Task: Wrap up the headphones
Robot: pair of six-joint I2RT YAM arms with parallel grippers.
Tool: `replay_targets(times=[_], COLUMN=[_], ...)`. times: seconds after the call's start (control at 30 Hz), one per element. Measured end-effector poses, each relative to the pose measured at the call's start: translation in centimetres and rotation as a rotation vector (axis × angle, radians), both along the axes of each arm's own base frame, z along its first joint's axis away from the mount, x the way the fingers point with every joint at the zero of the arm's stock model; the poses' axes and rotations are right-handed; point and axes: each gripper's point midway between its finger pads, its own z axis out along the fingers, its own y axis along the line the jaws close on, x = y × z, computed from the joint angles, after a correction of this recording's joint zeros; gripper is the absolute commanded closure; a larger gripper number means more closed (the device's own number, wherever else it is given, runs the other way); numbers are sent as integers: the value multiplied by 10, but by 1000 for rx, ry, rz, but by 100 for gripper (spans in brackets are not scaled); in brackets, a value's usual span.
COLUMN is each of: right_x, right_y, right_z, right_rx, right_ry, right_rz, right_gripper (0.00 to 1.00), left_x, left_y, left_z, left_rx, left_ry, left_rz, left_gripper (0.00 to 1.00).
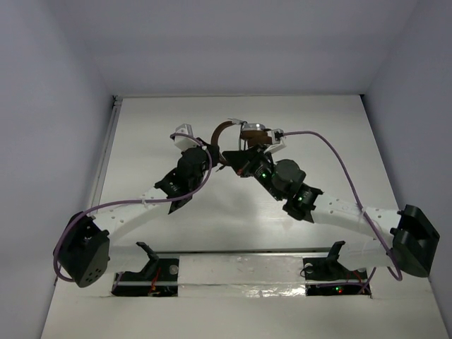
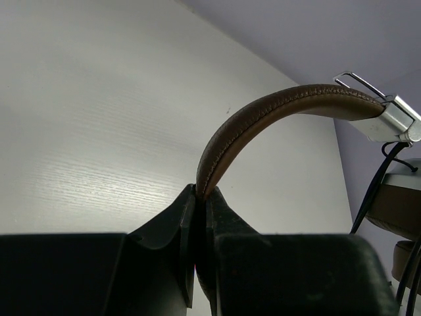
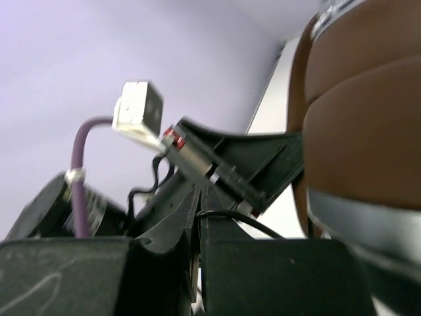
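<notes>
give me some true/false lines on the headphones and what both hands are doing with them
1. The left hand is shut on the headband. True.
2. The headband is blue. False: it is brown.
3. The right hand is shut on the thin dark cord. True.
4. The headphones lie alone, far from both hands. False: both hands grip parts of them.
5. A brown earcup sits close to the right wrist camera. True.
</notes>
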Motion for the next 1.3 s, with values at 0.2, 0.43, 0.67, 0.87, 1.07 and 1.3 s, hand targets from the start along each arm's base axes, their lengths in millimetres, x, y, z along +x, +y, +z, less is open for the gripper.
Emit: replay_targets(times=[0.2, 0.43, 0.67, 0.87, 1.07, 1.3], right_x=[21, 32, 46, 65, 76, 98], right_y=[-10, -21, -27, -22, -24, -25], right_z=[-6, -5, -11, -39, -63, -66], right_rx=[66, 137, 142, 83, 32, -20], right_ry=[42, 79, 100, 130, 151, 165], right_rz=[-137, -228, -326, -419, -509, -660], right_gripper=[100, 100, 100, 100, 100, 100], left_x=[-4, -2, -3, -6, -4, 4], left_y=[-3, 1, 2, 2, 2, -6], left_z=[-3, -3, -4, -13, -23, -19], left_rx=[8, 26, 49, 108, 164, 177], left_ry=[3, -3, -9, -1, 23, 26], left_rz=[-5, 10, 17, 35, 47, 61], left_gripper=[100, 100, 100, 100, 100, 100])
